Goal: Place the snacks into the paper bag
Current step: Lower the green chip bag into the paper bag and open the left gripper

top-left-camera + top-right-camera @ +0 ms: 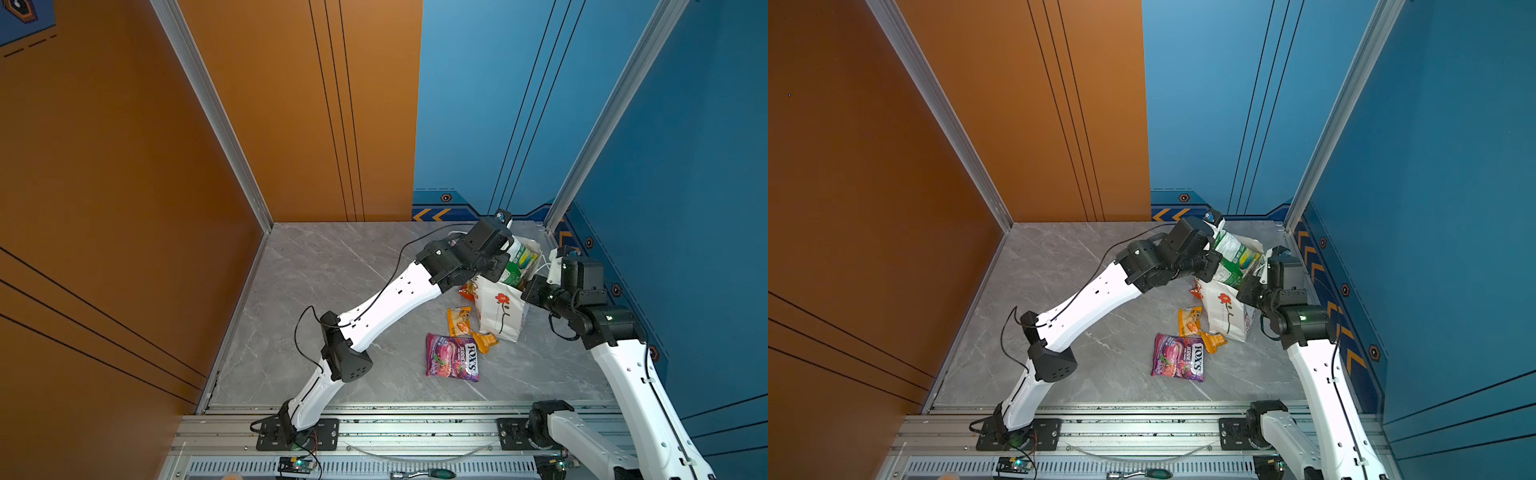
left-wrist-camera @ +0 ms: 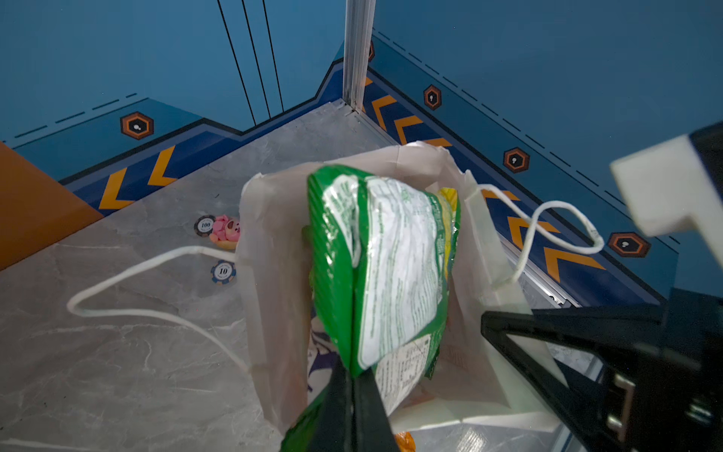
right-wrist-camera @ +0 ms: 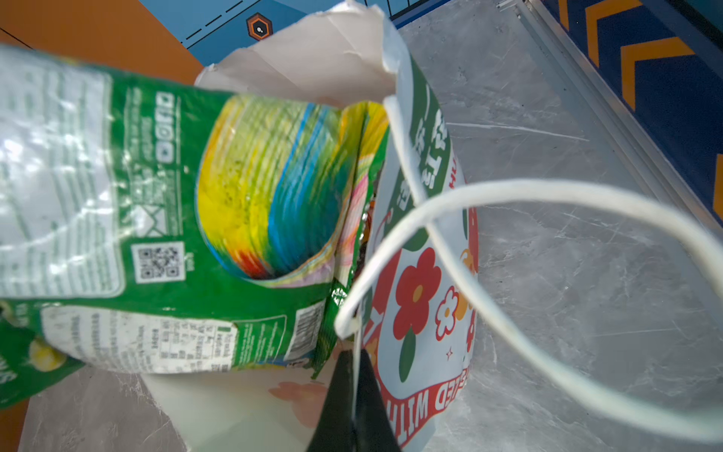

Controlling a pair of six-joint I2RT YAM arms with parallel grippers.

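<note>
The white paper bag point(image 1: 500, 311) point(image 1: 1225, 316) with a red flower stands at the back right. My left gripper point(image 2: 354, 375) is shut on a green snack packet point(image 2: 391, 266) point(image 1: 517, 262), which hangs tilted in the bag's mouth. My right gripper point(image 3: 354, 360) point(image 1: 530, 286) is shut on the bag's rim point(image 3: 391, 58) beside a cord handle. More packets show inside the bag. On the floor in front lie a purple FOX'S packet point(image 1: 452, 360), an orange packet point(image 1: 459, 321) and a small orange one point(image 1: 484, 341). Another orange packet point(image 1: 468, 291) peeks out at the bag's left.
A pink toy figure point(image 2: 226, 231) and two dark round chips point(image 2: 205, 226) point(image 2: 223, 272) lie behind the bag. The blue side wall point(image 1: 623, 270) and corner post stand close on the bag's right. A loose cord handle point(image 2: 137, 309) trails over the marble floor.
</note>
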